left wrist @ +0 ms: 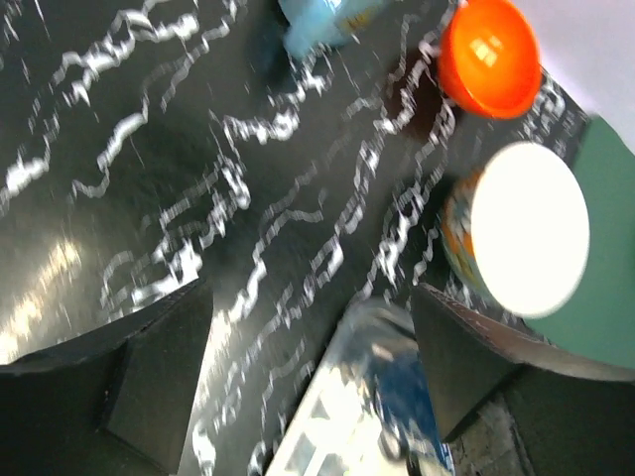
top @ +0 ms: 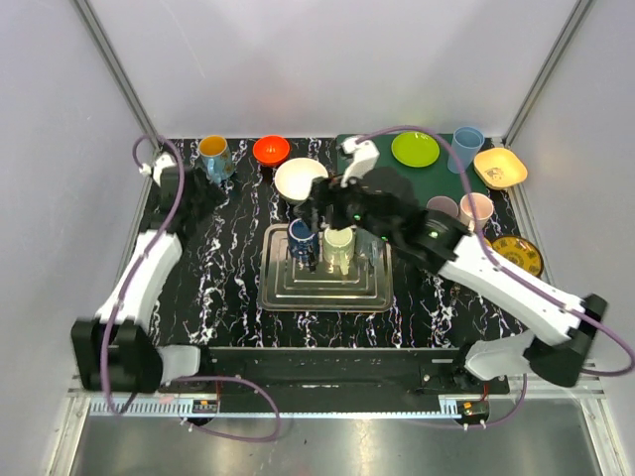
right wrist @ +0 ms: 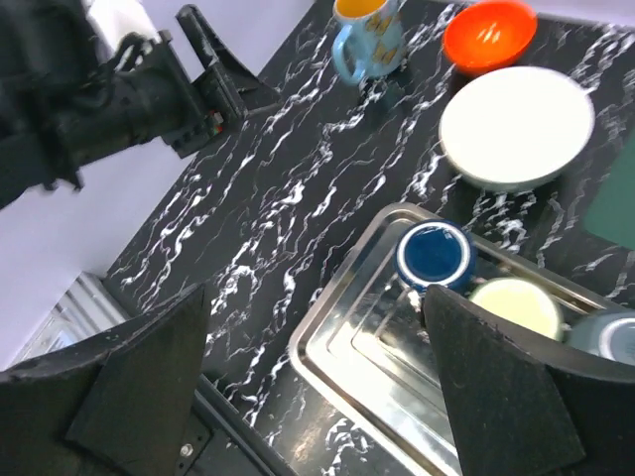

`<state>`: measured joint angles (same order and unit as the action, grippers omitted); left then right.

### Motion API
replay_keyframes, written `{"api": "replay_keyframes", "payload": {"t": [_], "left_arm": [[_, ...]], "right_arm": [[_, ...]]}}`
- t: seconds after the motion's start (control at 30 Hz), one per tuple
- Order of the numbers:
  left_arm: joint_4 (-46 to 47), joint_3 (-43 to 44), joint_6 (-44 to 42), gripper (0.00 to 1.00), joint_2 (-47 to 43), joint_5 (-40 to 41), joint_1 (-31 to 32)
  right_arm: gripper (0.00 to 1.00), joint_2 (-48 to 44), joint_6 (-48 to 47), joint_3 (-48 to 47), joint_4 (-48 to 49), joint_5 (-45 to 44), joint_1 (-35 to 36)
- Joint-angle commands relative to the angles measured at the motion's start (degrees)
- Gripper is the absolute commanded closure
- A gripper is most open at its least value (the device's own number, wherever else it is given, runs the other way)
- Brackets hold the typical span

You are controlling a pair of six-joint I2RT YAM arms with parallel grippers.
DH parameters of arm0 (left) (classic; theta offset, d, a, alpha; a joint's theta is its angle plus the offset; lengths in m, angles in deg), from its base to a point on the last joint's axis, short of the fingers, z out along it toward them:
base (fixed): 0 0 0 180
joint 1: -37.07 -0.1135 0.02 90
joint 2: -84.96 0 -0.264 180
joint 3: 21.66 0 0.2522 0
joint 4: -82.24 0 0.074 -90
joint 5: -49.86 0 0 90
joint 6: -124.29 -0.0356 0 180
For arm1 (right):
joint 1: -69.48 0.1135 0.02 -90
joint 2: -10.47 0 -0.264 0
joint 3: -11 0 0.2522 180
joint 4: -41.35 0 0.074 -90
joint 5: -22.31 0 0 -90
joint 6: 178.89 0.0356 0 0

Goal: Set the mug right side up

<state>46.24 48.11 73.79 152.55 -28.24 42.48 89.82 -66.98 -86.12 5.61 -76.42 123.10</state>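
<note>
A steel tray (top: 298,288) lies mid-table. In it stand a dark blue mug (top: 302,238), its round blue face with a white ring upward, a cream mug (top: 338,248) and a grey cup, partly hidden under my right arm. The blue mug (right wrist: 435,255) and cream mug (right wrist: 516,305) also show in the right wrist view. My right gripper (top: 317,213) (right wrist: 317,397) is open and empty above the tray's left part. My left gripper (top: 198,193) (left wrist: 308,377) is open and empty above the table, left of the tray (left wrist: 337,416). A light blue mug (top: 213,154) stands upright at the back left.
A white bowl (top: 300,178) and an orange bowl (top: 270,149) sit behind the tray. On the green mat at the back right are a green plate (top: 415,149), a blue cup (top: 466,147) and a yellow dish (top: 499,167); pink cups (top: 476,206) stand in front of the mat. A patterned plate (top: 518,253) lies at the right.
</note>
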Motion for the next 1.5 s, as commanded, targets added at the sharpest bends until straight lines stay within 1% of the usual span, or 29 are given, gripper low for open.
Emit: {"api": "replay_keyframes", "payload": {"t": [0.0,0.03,0.07,0.1,0.13,0.17,0.2,0.23,0.3,0.33,0.4,0.43,0.57,0.63,0.73,0.77,0.83,1.0,1.07,1.17,1.2,1.33,1.43,1.47], "left_arm": [[5.5,12.6,-8.2,0.19,17.2,-8.7,-5.4],[3.1,18.3,-11.6,0.21,20.7,-10.0,-7.0],[2.4,20.7,-13.0,0.26,24.0,-10.5,-7.3],[1.7,22.8,-13.9,0.27,28.9,-10.7,-8.0],[2.8,25.5,-16.0,0.27,30.7,-11.5,-8.4],[3.7,26.8,-17.0,0.27,32.5,-11.5,-8.8],[4.2,28.2,-17.9,0.27,35.9,-13.3,-9.7],[5.3,31.1,-20.0,0.27,37.6,-14.5,-10.2],[6.3,33.7,-21.9,0.26,42.2,-16.1,-10.9],[6.1,36.9,-24.1,0.26,43.7,-16.9,-11.1],[4.0,40.7,-26.4,0.24,48.2,-17.3,-11.2],[3.3,44.2,-28.2,0.23,49.6,-17.8,-11.2],[1.6,50.0,-29.9,0.23,54.4,-17.1,-11.4],[0.0,53.6,-30.6,0.25,57.3,-17.1,-11.4],[-1.1,56.1,-31.0,0.27,59.9,-17.8,-11.4],[-1.3,56.3,-31.0,0.30,60.3,-17.9,-11.4],[-1.2,55.9,-31.6,0.32,60.5,-17.7,-11.4],[-1.1,56.8,-31.4,0.43,61.3,-18.8,-12.0],[-1.2,57.2,-31.3,0.46,61.4,-18.8,-12.1],[-1.1,57.3,-31.2,0.60,61.4,-19.4,-12.3],[-1.1,57.2,-31.1,0.73,61.3,-19.9,-12.4],[-0.4,55.7,-30.2,1.00,60.2,-19.8,-12.8],[0.7,53.5,-28.4,1.00,58.2,-20.4,-13.3],[1.0,52.8,-27.6,1.00,56.3,-21.1,-13.4]], "right_arm": [[0.08,-6.0,-5.4,6.8,2.1,-8.1,0.3],[0.08,-6.9,-5.5,9.0,2.3,-9.3,0.2],[0.08,-7.6,-5.6,10.0,2.3,-10.2,0.2],[0.08,-9.0,-4.9,11.1,2.4,-11.6,0.2],[0.08,-9.8,-4.4,13.1,2.5,-12.1,0.2],[0.08,-10.4,-4.1,14.2,2.6,-12.4,0.2],[0.08,-12.0,-3.2,15.1,2.8,-12.6,0.1],[0.08,-12.8,-2.9,17.3,3.7,-12.6,0.2],[0.08,-15.0,-2.5,19.0,4.5,-12.5,0.2],[0.08,-15.5,-2.3,20.3,4.8,-12.5,0.2],[0.08,-16.7,-2.8,20.9,4.4,-12.9,0.1],[0.08,-16.9,-3.1,21.1,3.5,-13.2,0.1],[0.08,-17.3,-3.8,20.9,1.1,-14.6,0.1],[0.08,-17.4,-3.6,21.0,0.8,-14.2,0.0],[0.08,-17.0,-3.7,21.5,0.6,-14.1,0.1],[0.07,-16.9,-3.6,21.7,0.5,-14.4,-0.1],[0.07,-16.3,-3.6,22.0,0.6,-14.7,-0.1],[0.07,-15.8,-3.3,22.5,0.6,-14.8,-0.5],[0.07,-15.9,-3.2,22.7,0.7,-15.0,-0.5],[0.07,-16.2,-3.3,22.9,0.7,-15.3,-0.5],[0.07,-16.3,-3.2,22.9,0.6,-15.4,-0.5],[0.07,-16.3,-2.6,23.1,0.7,-15.1,-0.6],[0.07,-16.6,-2.0,23.4,0.7,-14.9,-0.6],[0.07,-16.7,-2.0,23.5,0.8,-14.7,-0.6]]}}
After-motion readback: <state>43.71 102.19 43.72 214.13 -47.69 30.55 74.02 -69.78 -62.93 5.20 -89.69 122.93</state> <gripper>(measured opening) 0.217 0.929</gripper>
